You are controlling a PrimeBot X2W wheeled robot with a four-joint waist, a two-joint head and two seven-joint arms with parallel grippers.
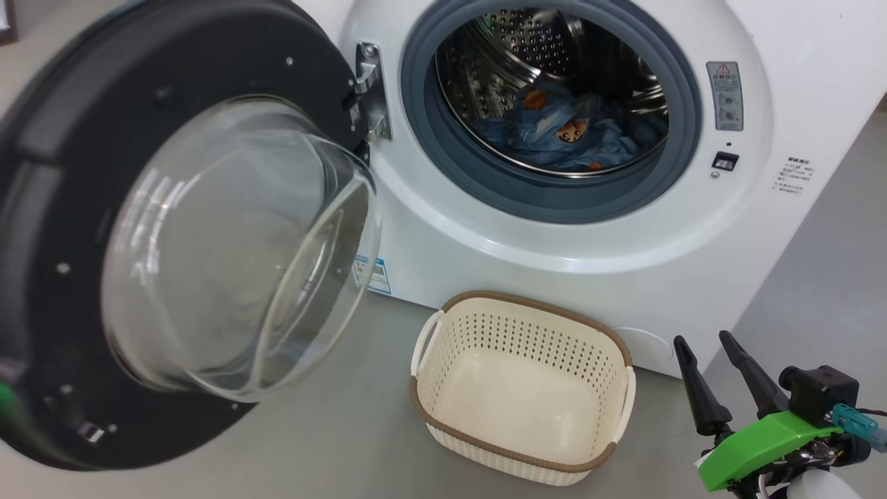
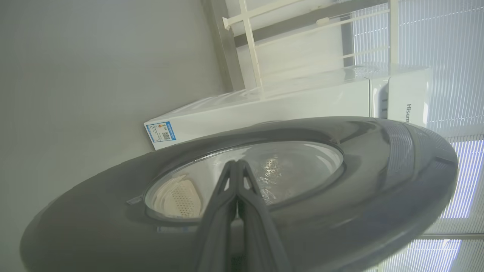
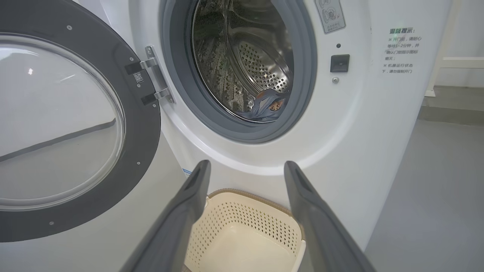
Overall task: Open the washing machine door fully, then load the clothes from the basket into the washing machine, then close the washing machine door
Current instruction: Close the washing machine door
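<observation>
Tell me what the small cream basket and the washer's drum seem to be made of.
The cream-white perforated basket with brown rim looks like matte moulded plastic: even holes, smooth floor. The shiny grey drum is probably polished steel: mirror-like reflections, punched holes.

smooth grey floor (image 1: 332, 430) all round; a cream frame (image 2: 249, 45) and pale slatted blinds (image 2: 435, 37) glowing with daylight beyond.

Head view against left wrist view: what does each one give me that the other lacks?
Head: light blue printed clothes in the steel drum, and the open right tool. Left wrist: the shut left tool and pale window blinds. Both: the round black-rimmed glass door, the cream perforated plastic basket and the white washing machine.
</observation>
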